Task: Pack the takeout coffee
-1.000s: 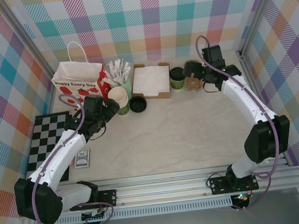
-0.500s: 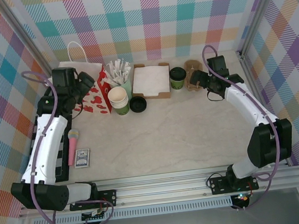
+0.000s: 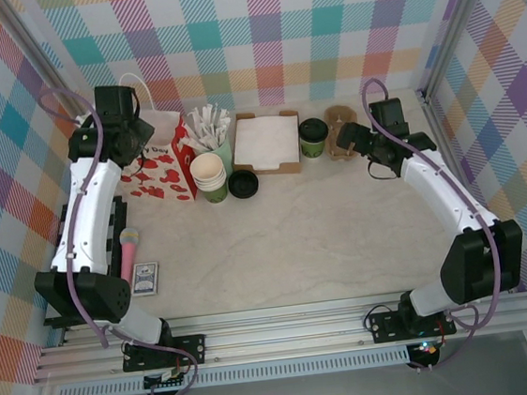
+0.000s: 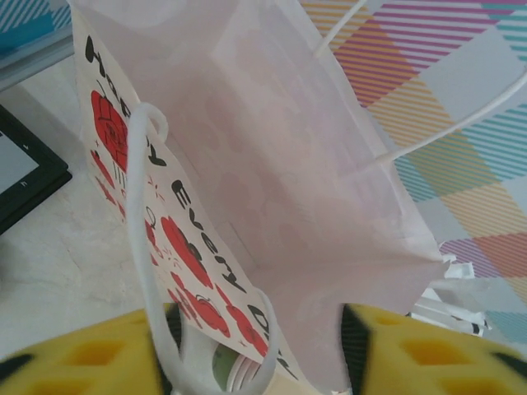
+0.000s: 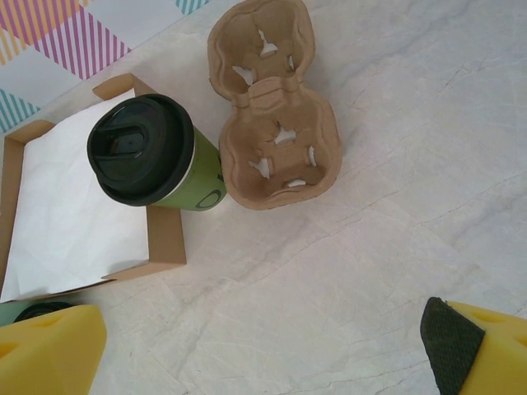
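The takeout coffee point(image 3: 312, 137), a dark-green cup with a black lid point(image 5: 148, 152), stands upright at the back between a brown tray and a cardboard cup carrier point(image 5: 276, 140). My right gripper point(image 3: 355, 139) hovers just right of the carrier. Its jaws point(image 5: 259, 362) are wide open over bare table, with nothing between them. My left gripper point(image 3: 137, 135) is over the top of the white paper bag with red apples point(image 3: 157, 166). The bag's mouth point(image 4: 272, 164) gapes open. The printed front wall and its white handle point(image 4: 144, 239) lie between the left gripper's point(image 4: 255, 354) parted yellow pads.
The brown tray with white paper point(image 3: 267, 140) lies left of the coffee. A stack of cream cups point(image 3: 209, 173), a pale-green cup of white packets point(image 3: 211, 129) and a loose black lid point(image 3: 243, 183) crowd beside the bag. A chessboard point(image 3: 84, 240), pink microphone point(image 3: 128, 254) and card deck point(image 3: 144, 279) lie on the left.
My left arm swung from the table's middle left back to the bag's top, and its jaws have narrowed. My right gripper drew back slightly from the cup carrier.
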### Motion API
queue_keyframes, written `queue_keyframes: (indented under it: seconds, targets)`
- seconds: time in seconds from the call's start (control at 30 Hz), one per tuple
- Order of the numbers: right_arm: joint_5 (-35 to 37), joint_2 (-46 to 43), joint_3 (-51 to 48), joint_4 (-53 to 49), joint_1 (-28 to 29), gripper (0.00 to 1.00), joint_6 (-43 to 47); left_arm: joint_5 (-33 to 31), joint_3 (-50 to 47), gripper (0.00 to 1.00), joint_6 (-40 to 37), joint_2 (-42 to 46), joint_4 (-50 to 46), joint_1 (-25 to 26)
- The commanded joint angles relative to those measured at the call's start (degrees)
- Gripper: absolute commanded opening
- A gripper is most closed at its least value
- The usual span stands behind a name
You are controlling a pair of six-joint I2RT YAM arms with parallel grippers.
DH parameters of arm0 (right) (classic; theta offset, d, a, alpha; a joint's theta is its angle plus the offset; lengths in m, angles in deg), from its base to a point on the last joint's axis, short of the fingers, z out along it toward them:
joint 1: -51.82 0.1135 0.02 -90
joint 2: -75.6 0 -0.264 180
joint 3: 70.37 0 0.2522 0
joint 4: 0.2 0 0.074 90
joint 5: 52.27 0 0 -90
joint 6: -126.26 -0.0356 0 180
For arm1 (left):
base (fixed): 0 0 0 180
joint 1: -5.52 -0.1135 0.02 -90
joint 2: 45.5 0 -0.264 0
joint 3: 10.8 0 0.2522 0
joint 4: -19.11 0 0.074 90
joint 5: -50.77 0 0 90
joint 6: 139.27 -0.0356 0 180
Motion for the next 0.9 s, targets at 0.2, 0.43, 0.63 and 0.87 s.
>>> queue_keyframes:
  seconds: [0.2,0.43,0.63,0.87]
  targets:
    - [-4.1,-2.1,-1.4,1.3,0.1,1.00,-1.1,-7.3,0.0,0.01,-4.7,3.9,-2.1,-0.6]
    - [-4.9,-3.2,-2.4,2.3,0.1,1.00,-0.8,-11.0,-2.7,0.00,-10.5,9.0,0.1,-1.0]
    - [-6.1,-3.9,-2.4,2.4,0.1,1.00,-0.3,-7.9,-3.4,0.00,-14.4,11.8,-1.7,-1.0]
    - [-8.3,-5.4,-3.4,5.3,0.4,1.00,-0.1,-9.8,-6.4,0.00,-13.6,17.3,-8.5,-1.0]
